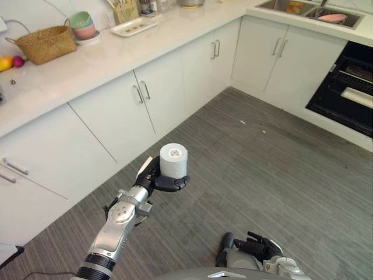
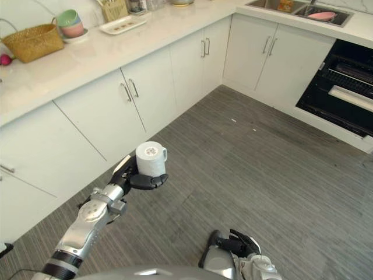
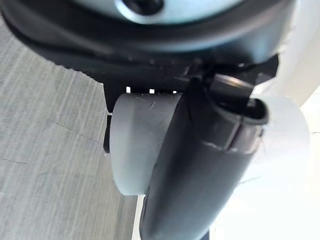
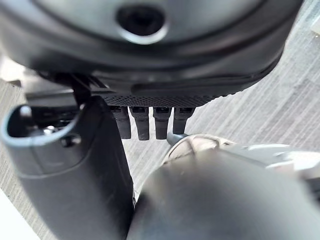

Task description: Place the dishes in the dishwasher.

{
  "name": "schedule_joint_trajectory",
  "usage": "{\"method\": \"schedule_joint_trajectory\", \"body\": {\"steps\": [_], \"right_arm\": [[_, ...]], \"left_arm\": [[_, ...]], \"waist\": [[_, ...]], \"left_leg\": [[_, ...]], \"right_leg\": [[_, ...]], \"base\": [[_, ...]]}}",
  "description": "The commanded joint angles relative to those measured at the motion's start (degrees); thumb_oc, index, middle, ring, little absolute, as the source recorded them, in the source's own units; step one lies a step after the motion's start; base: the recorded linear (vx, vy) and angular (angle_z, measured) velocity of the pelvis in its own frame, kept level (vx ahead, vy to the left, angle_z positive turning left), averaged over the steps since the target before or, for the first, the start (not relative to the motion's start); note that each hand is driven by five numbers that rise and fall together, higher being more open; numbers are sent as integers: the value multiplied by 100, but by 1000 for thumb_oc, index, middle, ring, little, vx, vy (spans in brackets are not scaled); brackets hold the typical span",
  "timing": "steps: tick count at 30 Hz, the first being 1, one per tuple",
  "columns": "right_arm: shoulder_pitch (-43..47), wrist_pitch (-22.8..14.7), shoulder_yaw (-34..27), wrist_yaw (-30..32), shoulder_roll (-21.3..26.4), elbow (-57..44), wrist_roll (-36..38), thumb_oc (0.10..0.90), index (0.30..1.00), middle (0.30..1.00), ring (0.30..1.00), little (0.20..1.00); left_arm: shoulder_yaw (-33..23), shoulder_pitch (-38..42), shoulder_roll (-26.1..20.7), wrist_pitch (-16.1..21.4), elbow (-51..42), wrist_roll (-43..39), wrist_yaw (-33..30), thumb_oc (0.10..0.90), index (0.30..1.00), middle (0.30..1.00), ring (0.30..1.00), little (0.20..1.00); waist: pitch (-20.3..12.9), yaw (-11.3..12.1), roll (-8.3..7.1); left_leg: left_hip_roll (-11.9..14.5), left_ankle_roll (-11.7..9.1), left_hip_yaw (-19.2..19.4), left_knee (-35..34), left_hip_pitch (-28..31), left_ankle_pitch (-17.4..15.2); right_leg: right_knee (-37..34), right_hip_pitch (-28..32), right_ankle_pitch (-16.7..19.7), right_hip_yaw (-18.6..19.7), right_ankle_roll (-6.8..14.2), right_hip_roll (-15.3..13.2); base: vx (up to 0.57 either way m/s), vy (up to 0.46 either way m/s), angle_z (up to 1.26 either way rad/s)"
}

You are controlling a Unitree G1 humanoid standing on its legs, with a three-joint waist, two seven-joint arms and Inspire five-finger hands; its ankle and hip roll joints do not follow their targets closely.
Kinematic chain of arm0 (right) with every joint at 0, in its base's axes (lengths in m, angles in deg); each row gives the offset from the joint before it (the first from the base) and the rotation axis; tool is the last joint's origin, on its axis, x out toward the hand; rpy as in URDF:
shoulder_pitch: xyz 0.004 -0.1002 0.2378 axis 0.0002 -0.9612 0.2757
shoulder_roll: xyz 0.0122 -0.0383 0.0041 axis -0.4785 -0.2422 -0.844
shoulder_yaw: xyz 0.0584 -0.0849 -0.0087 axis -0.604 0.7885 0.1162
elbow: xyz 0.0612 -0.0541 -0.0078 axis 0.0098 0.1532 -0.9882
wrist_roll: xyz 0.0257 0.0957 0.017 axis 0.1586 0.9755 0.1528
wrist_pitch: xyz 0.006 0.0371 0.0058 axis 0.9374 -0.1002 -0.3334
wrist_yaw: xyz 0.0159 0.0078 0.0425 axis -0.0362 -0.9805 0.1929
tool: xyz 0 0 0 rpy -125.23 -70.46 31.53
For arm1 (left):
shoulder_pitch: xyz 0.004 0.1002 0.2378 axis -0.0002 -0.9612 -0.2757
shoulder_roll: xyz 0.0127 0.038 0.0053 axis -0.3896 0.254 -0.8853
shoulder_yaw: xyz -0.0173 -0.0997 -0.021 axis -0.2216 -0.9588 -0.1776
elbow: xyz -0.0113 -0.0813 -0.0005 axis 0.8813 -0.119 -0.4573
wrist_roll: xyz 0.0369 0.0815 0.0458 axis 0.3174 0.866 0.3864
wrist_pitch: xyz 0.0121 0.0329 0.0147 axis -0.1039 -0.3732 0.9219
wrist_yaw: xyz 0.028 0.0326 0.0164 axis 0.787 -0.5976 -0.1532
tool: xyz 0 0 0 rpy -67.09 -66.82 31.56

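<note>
My left hand (image 1: 156, 181) is raised over the floor, shut on a pale grey mug (image 1: 173, 161). The mug's closed end faces up, and its small handle (image 2: 165, 154) sticks out to the right. In the left wrist view the thumb (image 3: 200, 175) lies across the mug's side (image 3: 132, 145). My right hand (image 1: 259, 245) hangs low near the bottom edge with relaxed fingers (image 4: 150, 122), holding nothing. The dishwasher (image 1: 349, 87) is a dark open cavity with racks at the far right. A pink dish (image 1: 332, 17) lies in the sink (image 1: 280, 6) above it.
White cabinets run along the left and back under a pale counter (image 1: 105, 58). On the counter stand a wicker basket (image 1: 44, 42), stacked bowls (image 1: 83, 26), a white tray (image 1: 134, 26) and a utensil holder (image 1: 125, 11). Grey wood-look floor (image 1: 262, 163) stretches between me and the dishwasher.
</note>
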Motion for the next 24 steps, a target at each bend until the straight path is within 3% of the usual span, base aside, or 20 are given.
{"method": "schedule_joint_trajectory", "body": {"steps": [1,2,3,4,5,7,8,9,10,11,13,14,16,17,18,19,21,22,23,24], "right_arm": [[-144,-104,320,25,49,-4,125,800,900,900,900,900],[-53,-134,420,-37,161,-401,135,800,900,900,900,900],[-13,-148,441,-28,199,-558,176,800,900,900,900,900],[-13,-148,441,-28,199,-558,176,800,900,900,900,900],[128,-213,438,35,334,-1018,292,800,900,900,900,900],[174,-239,444,96,373,-1214,348,800,900,900,900,900],[234,-292,450,101,392,-1353,408,800,900,900,900,900],[260,-369,391,124,367,-1487,431,800,900,900,900,900],[244,-372,402,127,371,-1490,427,800,900,900,900,900],[267,-425,393,164,410,-1665,428,800,900,900,900,900],[294,-442,494,200,429,-1817,305,800,900,900,900,900],[194,-427,472,119,429,-1870,254,800,900,900,900,900],[126,-439,406,100,447,-1983,218,800,900,900,900,900],[77,-448,309,126,454,-2048,176,800,900,900,900,900],[89,-444,215,132,415,-2146,120,800,900,900,900,900],[94,-439,210,134,414,-2153,116,800,900,900,900,900],[165,-398,211,153,346,-2226,95,800,900,900,900,900],[200,-406,270,121,299,-2288,81,800,900,900,900,900],[236,-412,356,56,275,-2487,58,800,900,900,900,900],[231,-405,360,57,281,-2498,58,800,900,900,900,900]], "left_arm": [[19,564,-188,686,-836,-106,-90,400,300,300,300,300],[-22,631,-310,715,-902,-100,-110,400,300,300,300,300],[-47,661,-336,745,-888,-85,-147,400,300,300,300,300],[-47,661,-336,745,-888,-85,-147,400,300,300,300,300],[-71,728,-378,778,-776,3,-295,400,300,300,300,300],[-78,693,-364,779,-723,49,-344,400,300,300,300,300],[-108,618,-374,754,-773,67,-332,400,300,300,300,300],[-202,409,-403,747,-834,115,-318,400,300,300,300,300],[-212,378,-398,742,-852,118,-315,400,300,300,300,300],[-284,275,-438,765,-886,111,-348,400,300,300,300,300],[-398,62,-491,776,-930,146,-459,400,300,300,300,300],[-438,-84,-510,753,-1025,134,-450,400,300,300,300,300],[-487,-164,-493,687,-1076,139,-425,400,300,300,300,300],[-508,-136,-485,684,-1047,169,-439,400,300,300,300,300],[-463,-70,-553,726,-1067,248,-382,400,300,300,300,300],[-463,-58,-552,727,-1063,250,-381,400,300,300,300,300],[-453,85,-669,726,-992,383,-400,400,300,300,300,300],[-451,127,-683,722,-950,415,-414,400,300,300,300,300],[-473,189,-645,727,-900,363,-445,400,300,300,300,300],[-475,192,-640,733,-891,360,-445,400,300,300,300,300]], "waist": [[-341,30,-160],[-299,87,-196],[-243,111,-258],[-243,111,-258],[-128,190,-512],[-89,290,-580],[-97,355,-572],[-113,420,-447],[-117,445,-443],[-131,465,-391],[-84,627,-342],[-129,602,-166],[-200,658,-114],[-274,656,-146],[-238,571,-124],[-241,593,-172],[-145,496,-111],[-124,439,-69],[-155,339,0],[-160,316,16]], "left_leg": [[-402,-55,146,1216,-592,243],[-309,-657,204,2265,-909,920],[-271,-694,276,2776,-1135,1104],[-271,-694,276,2776,-1135,1104],[82,-694,612,3774,-1849,1169],[209,-682,704,3740,-2234,1080],[375,-532,766,3314,-2316,1042],[928,-273,806,2186,-2330,744],[909,-263,852,2117,-2256,725],[1157,-128,897,1134,-2250,792],[1407,-115,505,-264,-2307,1428],[1403,-203,272,-541,-2131,1548],[1276,-186,364,-744,-1920,1502],[1033,-70,461,-700,-1856,1397],[477,338,608,-602,-1662,1038],[386,394,645,-615,-1664,1008],[39,791,862,-764,-1301,718],[-108,924,874,-847,-1156,604],[-310,939,978,-1046,-861,448],[-300,931,958,-1076,-848,457]], "right_leg": [[-801,258,-288,-241,629,554],[-789,532,-383,-230,484,678],[-777,642,-418,-188,427,658],[-777,642,-418,-188,427,658],[-817,882,-572,-143,291,583],[-817,862,-635,-109,188,587],[-817,942,-697,-48,216,595],[-810,1142,-977,85,320,653],[-806,1161,-979,120,335,645],[-795,1290,-1113,138,407,599],[-725,1584,-1372,417,447,570],[-307,1814,-1703,686,636,541],[190,1816,-1770,744,768,339],[880,1752,-1499,639,956,-118],[2552,1280,-214,572,1167,-1116],[2686,1184,-222,656,1232,-1235],[4091,633,237,786,1409,-1608],[4377,446,245,682,1454,-1710],[4042,224,21,49,1448,-1755],[4017,258,4,8,1444,-1734]], "base": [[492,-322,-26],[617,-352,-59],[467,-259,-50],[397,-248,-79],[264,-203,-67],[320,-182,-67],[687,-81,-75],[611,-10,-92],[609,93,-86],[426,143,-99],[801,191,-113],[723,147,-99],[563,231,-123],[794,527,-144],[561,456,-108],[515,461,-50],[415,326,8],[709,285,10],[539,145,-13],[667,65,-45]]}}
